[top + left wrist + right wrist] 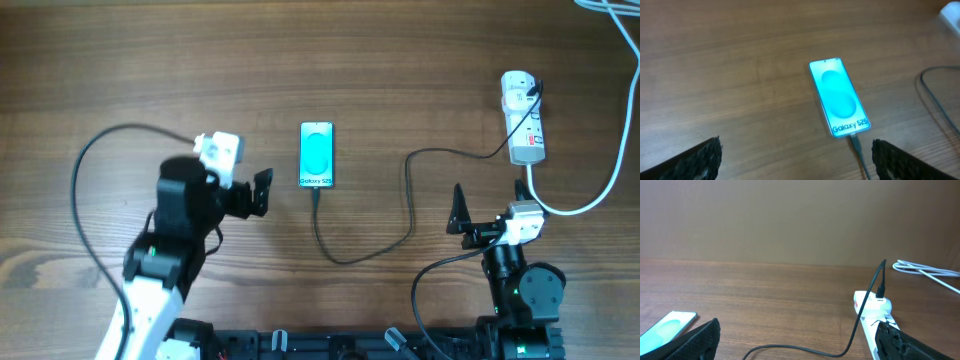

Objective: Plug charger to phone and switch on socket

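**Both grippers are hanging released and empty; the plug-in is looking done.**
You are holding the left gripper (795, 160) wide open just short of the phone (317, 155), and the right gripper (800, 345) equally slack near the socket (523, 135). The charger (409, 190) is meeting the phone's lower edge, seemingly seated, and running to the socket. The switch is probably still waiting, though its state is unreadable. A wood-grain table (120, 60) is carrying everything, with a plain brown wall (790, 215) standing behind.
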Robot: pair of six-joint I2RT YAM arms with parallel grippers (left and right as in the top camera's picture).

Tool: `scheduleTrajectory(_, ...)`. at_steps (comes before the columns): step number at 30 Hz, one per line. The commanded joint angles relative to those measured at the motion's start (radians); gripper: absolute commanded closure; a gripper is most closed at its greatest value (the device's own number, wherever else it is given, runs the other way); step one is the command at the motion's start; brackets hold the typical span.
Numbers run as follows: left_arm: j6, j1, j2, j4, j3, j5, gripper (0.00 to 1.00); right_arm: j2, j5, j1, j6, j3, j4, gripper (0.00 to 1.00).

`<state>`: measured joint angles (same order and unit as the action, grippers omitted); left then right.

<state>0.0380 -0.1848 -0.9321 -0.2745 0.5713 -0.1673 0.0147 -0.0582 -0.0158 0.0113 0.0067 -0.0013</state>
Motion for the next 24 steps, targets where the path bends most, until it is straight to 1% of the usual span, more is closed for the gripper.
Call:
scheduleTrajectory(1,0.028,0.057,0.134,0.111,-0.143,-0.059,0.0,-0.011,0.013,0.005,-0.014,-0.002,0.003,0.0)
scheduleTrajectory(3,-0.029,0.093,0.219,0.174,-0.214,-0.068,0.0,-0.011,0.013,0.005,-0.013,-0.002,0.003,0.01)
scheduleTrajectory(6,-0.081,0.142,0.332,0.196,-0.285,-0.069,0.0,-0.011,0.013,0.005,-0.014,-0.002,0.003,0.0)
scheduleTrajectory(8,-0.1,0.167,0.404,0.196,-0.315,-0.068,0.0,-0.011,0.013,0.005,-0.014,-0.002,0.003,0.0)
scheduleTrajectory(12,-0.099,0.188,0.555,0.198,-0.372,-0.067,0.0,-0.011,0.013,0.005,-0.014,-0.002,0.003,0.0)
scheduleTrajectory(18,-0.105,0.188,0.671,0.268,-0.444,-0.043,0.0,-0.011,0.013,0.005,-0.014,-0.002,0.003,0.0)
scheduleTrajectory(21,-0.184,0.188,0.72,0.276,-0.472,0.039,0.0,-0.011,0.013,0.005,-0.014,-0.002,0.003,0.0)
scheduleTrajectory(24,-0.183,0.189,0.757,0.311,-0.51,0.05,0.0,-0.011,0.013,0.005,-0.014,-0.002,0.003,0.0)
